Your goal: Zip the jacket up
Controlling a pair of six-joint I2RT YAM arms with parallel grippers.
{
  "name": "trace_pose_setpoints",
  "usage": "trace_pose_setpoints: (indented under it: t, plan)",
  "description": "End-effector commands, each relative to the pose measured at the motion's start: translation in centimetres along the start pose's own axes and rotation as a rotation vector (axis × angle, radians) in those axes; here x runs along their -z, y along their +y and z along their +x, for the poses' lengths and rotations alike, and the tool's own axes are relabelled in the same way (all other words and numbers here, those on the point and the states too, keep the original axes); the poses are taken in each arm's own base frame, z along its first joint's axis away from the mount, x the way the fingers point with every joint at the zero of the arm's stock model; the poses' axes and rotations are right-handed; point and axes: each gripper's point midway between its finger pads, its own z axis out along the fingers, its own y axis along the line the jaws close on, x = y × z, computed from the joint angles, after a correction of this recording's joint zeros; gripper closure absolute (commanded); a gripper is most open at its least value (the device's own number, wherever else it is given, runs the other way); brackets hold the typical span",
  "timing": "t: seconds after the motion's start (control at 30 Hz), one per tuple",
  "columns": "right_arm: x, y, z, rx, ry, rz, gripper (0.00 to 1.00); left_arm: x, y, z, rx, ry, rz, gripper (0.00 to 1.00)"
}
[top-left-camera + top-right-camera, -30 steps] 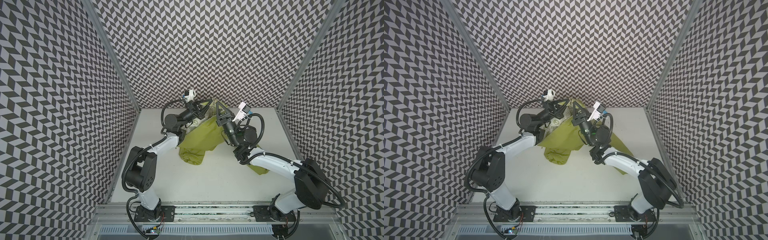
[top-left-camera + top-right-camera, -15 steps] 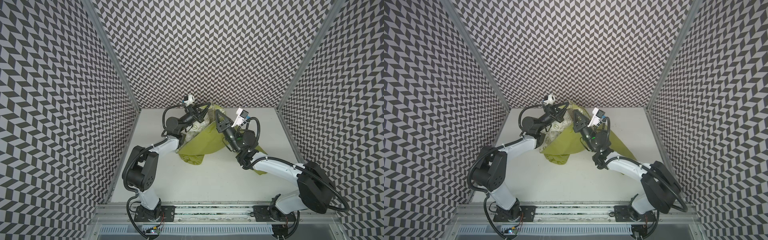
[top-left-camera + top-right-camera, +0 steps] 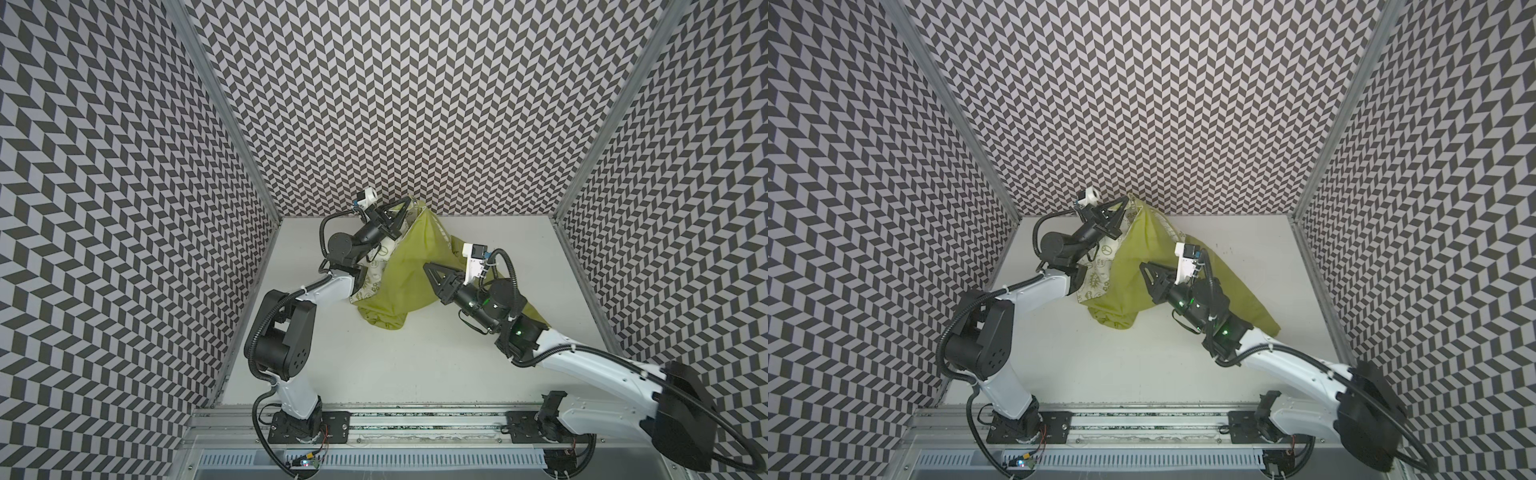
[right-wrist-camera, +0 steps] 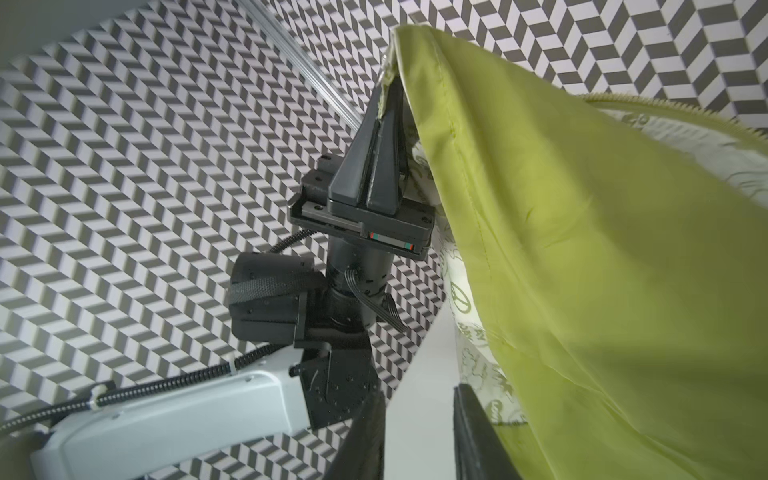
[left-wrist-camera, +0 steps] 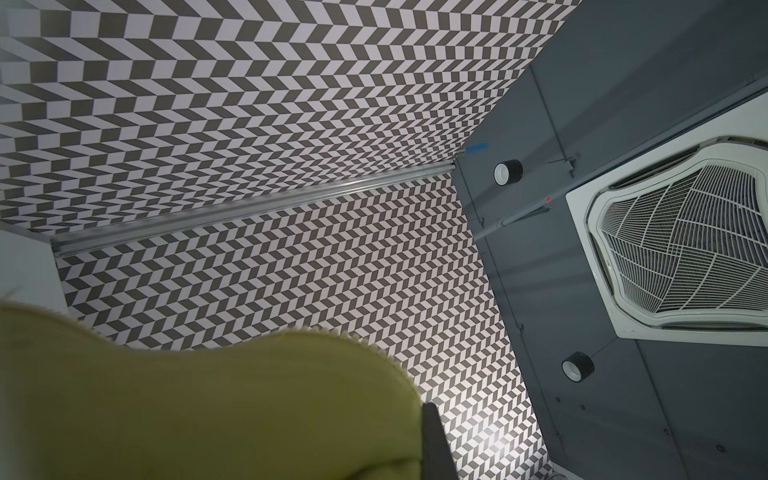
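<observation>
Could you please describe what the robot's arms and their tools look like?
The left arm and right arm have white shells, black joints and black ribbed cables. The left tool and right tool are black, with tapered wedge-shaped fingers.

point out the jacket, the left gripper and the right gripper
jacket (image 3: 405, 274): in a top view, middle of the green fabric
left gripper (image 4: 388, 99): right wrist view, tips of jaws shut on the jacket's edge
right gripper (image 3: 428, 267): in a top view, jaw tips
</observation>
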Motion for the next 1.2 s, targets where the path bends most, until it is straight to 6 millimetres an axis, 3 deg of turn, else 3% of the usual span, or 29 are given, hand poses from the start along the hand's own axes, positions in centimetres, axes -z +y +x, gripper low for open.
trace_pose_setpoints:
  t: [0.0, 0.07, 0.13, 0.27, 0.4, 0.6, 0.77, 1.17]
  plan:
    - [1.6, -1.1, 0.1, 0.168, 0.21, 0.147, 0.65, 0.7, -1.0, 1.0, -0.001, 0.034, 0.027, 1.0]
    - [2.6, -1.6, -0.6, 0.274, 0.333, 0.237, 0.57, 1.3, -0.2, 1.4, 0.037, 0.041, 0.003, 1.0]
    - [3.3, -1.9, -1.5, 0.35, 0.398, 0.305, 0.56, 2.0, 0.9, 2.0, 0.091, 0.045, -0.027, 1.0]
    - [3.5, -0.1, -1.8, 0.445, 0.53, 0.265, 0.54, 3.8, 3.0, 3.9, 0.204, 0.083, -0.129, 1.0]
    - [3.2, 1.5, -1.1, 0.458, 0.625, 0.193, 0.57, 5.9, 5.3, 6.5, 0.321, 0.138, -0.282, 1.0]
    - [2.3, 2.2, 0.6, 0.451, 0.742, 0.129, 0.67, 10.1, 7.5, 11.0, 0.428, 0.241, -0.567, 1.0]
    - [1.6, 2.4, 2.0, 0.458, 0.826, 0.093, 0.61, 12.4, 6.5, 13.1, 0.418, 0.32, -0.726, 1.0]
    - [0.8, 4.2, 7.1, 0.658, 0.98, 0.041, 0.59, 12.9, 4.3, 13.9, 0.423, 0.379, -0.769, 1.0]
